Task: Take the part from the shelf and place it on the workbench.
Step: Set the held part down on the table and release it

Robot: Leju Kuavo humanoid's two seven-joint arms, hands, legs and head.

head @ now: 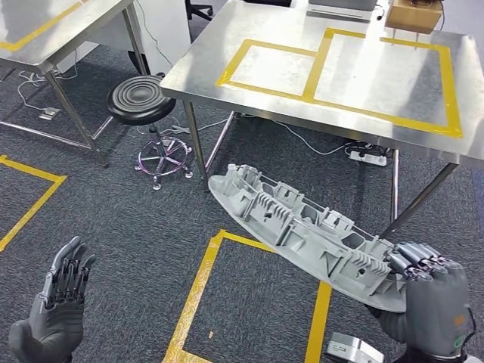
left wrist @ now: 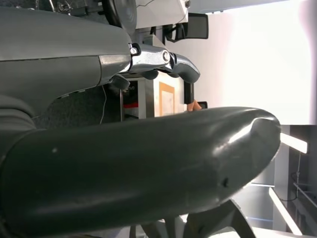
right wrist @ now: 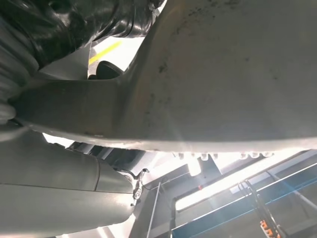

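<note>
Right hand [head: 425, 291] gripping grey ribbed part [head: 296, 227], above carpet, near workbench [head: 365, 83]

Steel workbench [head: 365, 128] with yellow tape rectangles [head: 342, 72], cardboard box [head: 412, 13] at far edge, grey carpeted floor [head: 125, 219], black stool [head: 141, 100], power strip [head: 368, 157]

Even, bright overhead light in the head view; the steel workbench [head: 354, 76] shows soft sheen. Both wrist views are backlit, blown out white, with near surfaces blurred.
</note>
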